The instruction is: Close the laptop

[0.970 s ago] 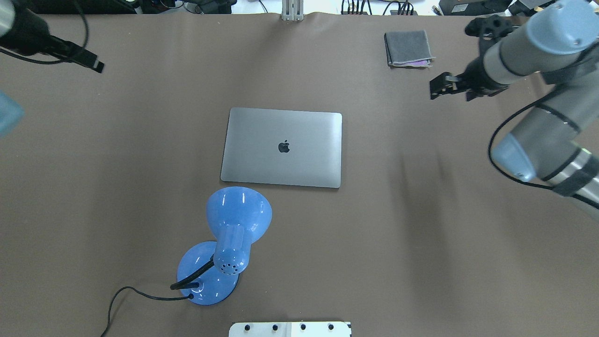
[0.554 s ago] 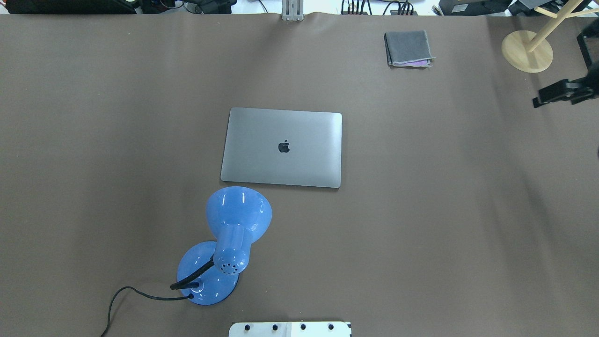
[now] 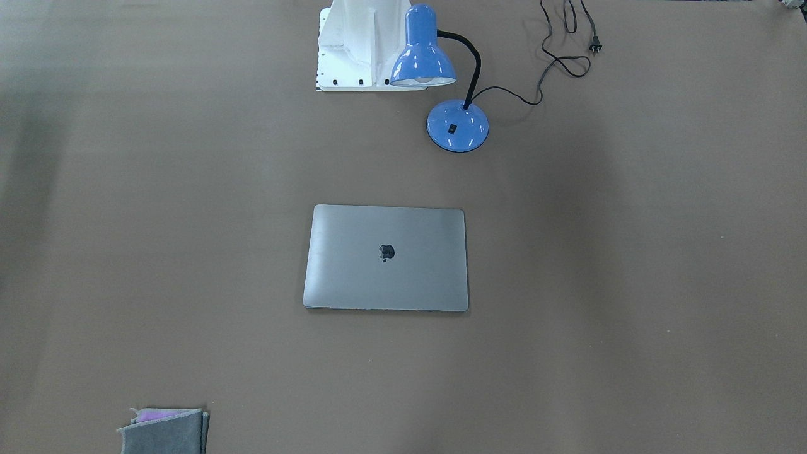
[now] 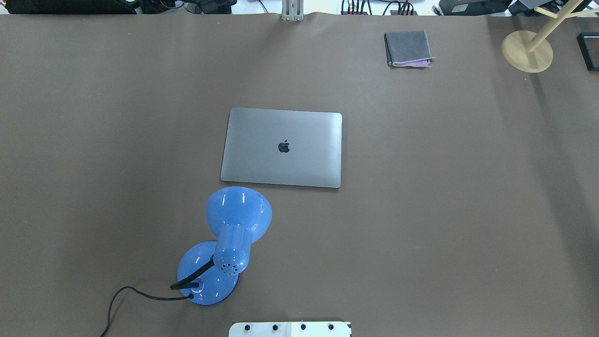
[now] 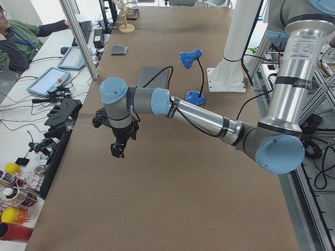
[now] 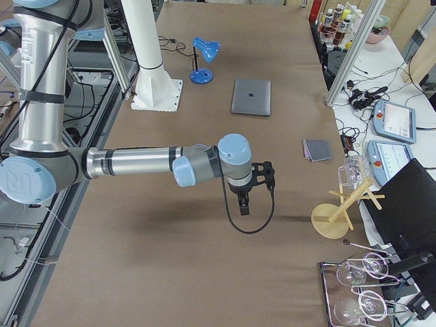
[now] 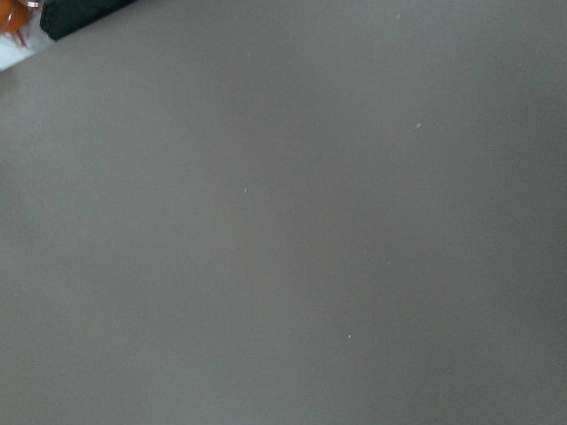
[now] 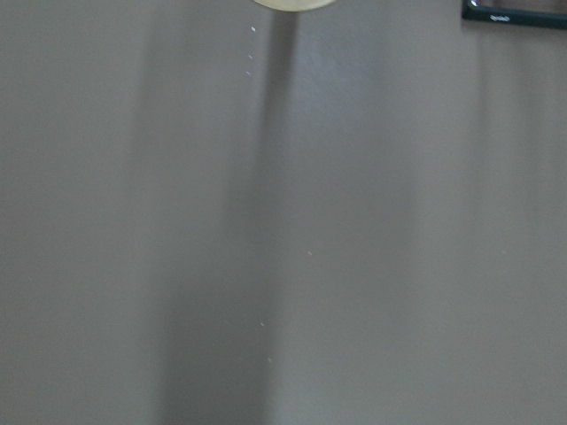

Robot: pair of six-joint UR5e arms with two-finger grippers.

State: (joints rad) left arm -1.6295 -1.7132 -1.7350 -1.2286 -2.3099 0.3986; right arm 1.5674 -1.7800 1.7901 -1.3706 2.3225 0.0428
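The grey laptop (image 4: pixel 281 147) lies flat in the middle of the table with its lid down and the dark apple logo up; it also shows in the front view (image 3: pixel 386 257), the left view (image 5: pixel 154 78) and the right view (image 6: pixel 251 97). Neither gripper is in the overhead or front view. My left gripper (image 5: pixel 118 149) hangs over bare table far from the laptop, towards the table's left end. My right gripper (image 6: pixel 243 204) hangs over bare table towards the right end. I cannot tell whether either is open or shut. Both wrist views show mostly brown table.
A blue desk lamp (image 4: pixel 234 234) stands just in front of the laptop, its cord trailing left. A folded grey cloth (image 4: pixel 408 48) lies at the far right. A wooden stand (image 4: pixel 526 51) is at the far right corner. The white robot base (image 4: pixel 290 329) is at the near edge.
Both arms have drawn back out of the overhead view, the left one first, then the right one off to the right. The laptop has not moved.
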